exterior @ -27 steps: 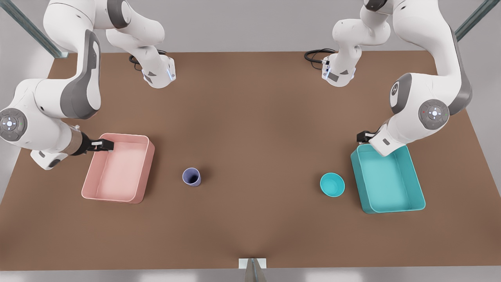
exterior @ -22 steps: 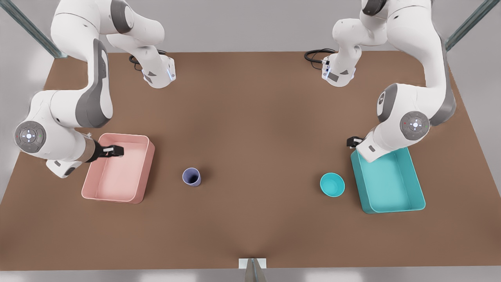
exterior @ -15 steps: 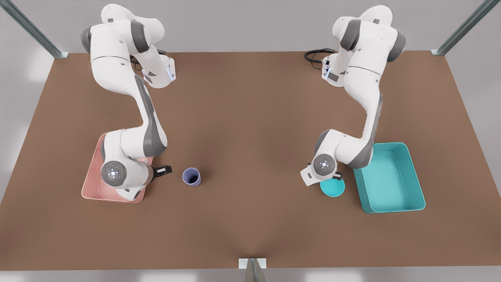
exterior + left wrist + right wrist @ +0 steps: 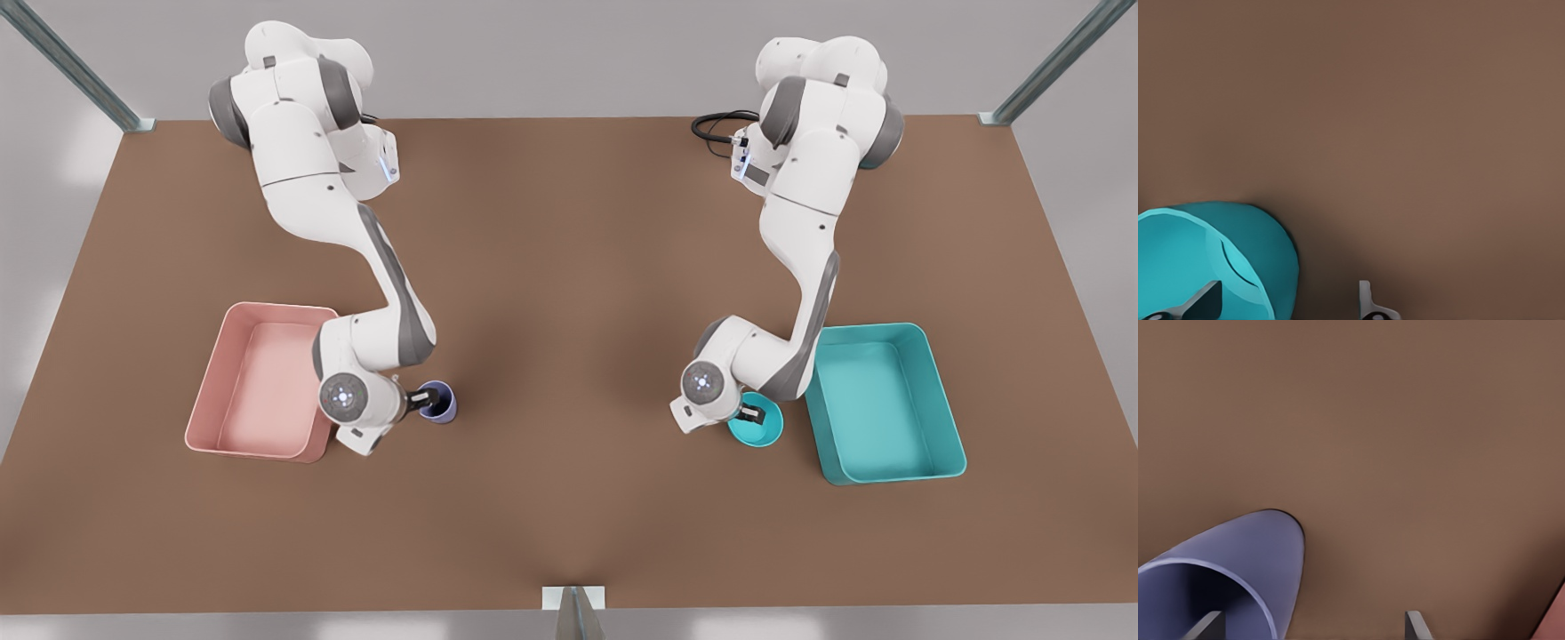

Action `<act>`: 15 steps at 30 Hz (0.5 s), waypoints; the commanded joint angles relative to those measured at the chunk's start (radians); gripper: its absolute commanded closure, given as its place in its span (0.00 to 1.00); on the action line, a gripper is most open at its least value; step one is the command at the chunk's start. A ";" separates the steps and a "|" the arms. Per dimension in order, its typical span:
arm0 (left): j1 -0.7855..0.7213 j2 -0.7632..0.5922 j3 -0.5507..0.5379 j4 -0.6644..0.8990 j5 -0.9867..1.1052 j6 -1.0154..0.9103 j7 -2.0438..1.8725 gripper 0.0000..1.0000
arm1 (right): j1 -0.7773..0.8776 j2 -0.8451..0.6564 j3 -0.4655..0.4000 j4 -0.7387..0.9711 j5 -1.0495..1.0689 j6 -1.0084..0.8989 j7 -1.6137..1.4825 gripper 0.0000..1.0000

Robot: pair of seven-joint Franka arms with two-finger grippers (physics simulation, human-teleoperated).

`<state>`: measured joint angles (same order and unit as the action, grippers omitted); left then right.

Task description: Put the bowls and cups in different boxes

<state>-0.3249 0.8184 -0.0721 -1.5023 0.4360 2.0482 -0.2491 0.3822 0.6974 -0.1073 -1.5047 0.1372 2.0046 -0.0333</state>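
Observation:
The teal bowl point(image 4: 763, 428) sits on the table beside the teal box point(image 4: 889, 475). My left gripper point(image 4: 754, 414) is at the bowl's rim on the front view's right. In the left wrist view it point(image 4: 1285, 303) is open, one finger inside the bowl point(image 4: 1218, 253) and the other outside its wall. The lavender-blue cup point(image 4: 442, 405) stands upright near the pink box point(image 4: 267, 308). My right gripper point(image 4: 425, 402) is at the cup's rim. The right wrist view shows it point(image 4: 1311, 628) open, one finger in the cup point(image 4: 1251, 553) and one outside.
Both boxes hold nothing. A corner of the pink box point(image 4: 1556, 620) is close beside the right gripper. The brown table point(image 4: 569, 293) stretches wide between the two arms. A small metal bracket point(image 4: 573, 600) sits at the front edge.
Both arms swung from over their boxes inward and down. The right gripper went from the pink box to the cup, the left gripper from the teal box to the bowl.

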 commanded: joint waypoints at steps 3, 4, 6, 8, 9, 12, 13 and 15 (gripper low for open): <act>0.006 0.005 0.000 -0.001 -0.005 0.049 -0.111 0.23 | 0.012 0.002 0.000 -0.023 0.009 0.097 0.072 0.00; 0.009 0.005 0.000 -0.001 -0.005 0.049 -0.110 0.35 | 0.014 0.007 0.000 -0.023 0.007 0.100 0.075 0.00; 0.009 0.005 0.000 -0.001 -0.006 0.047 -0.110 0.56 | 0.012 0.014 0.000 -0.023 0.007 0.103 0.076 0.00; 0.012 0.001 0.000 0.002 -0.068 0.047 -0.111 0.77 | 0.012 0.024 0.000 -0.023 0.007 0.106 0.075 0.05; 0.010 -0.002 0.000 0.002 -0.068 0.047 -0.131 0.79 | 0.012 0.027 0.001 -0.023 0.007 0.108 0.075 0.19; 0.012 -0.039 0.000 0.005 -0.097 0.030 -0.137 0.79 | 0.012 0.033 0.000 -0.022 0.006 0.108 0.075 0.52; 0.014 -0.054 0.000 0.005 -0.117 0.018 -0.137 0.79 | 0.011 0.033 0.000 -0.017 0.006 0.108 0.073 0.63; 0.014 -0.142 0.002 0.007 -0.108 -0.121 -0.137 0.79 | 0.010 0.031 0.000 -0.009 0.004 0.106 0.073 0.78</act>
<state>-0.3100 0.6911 -0.0701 -1.4964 0.3522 2.0332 -0.3364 0.3929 0.7305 -0.1074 -1.5167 0.1570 2.1020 -0.0038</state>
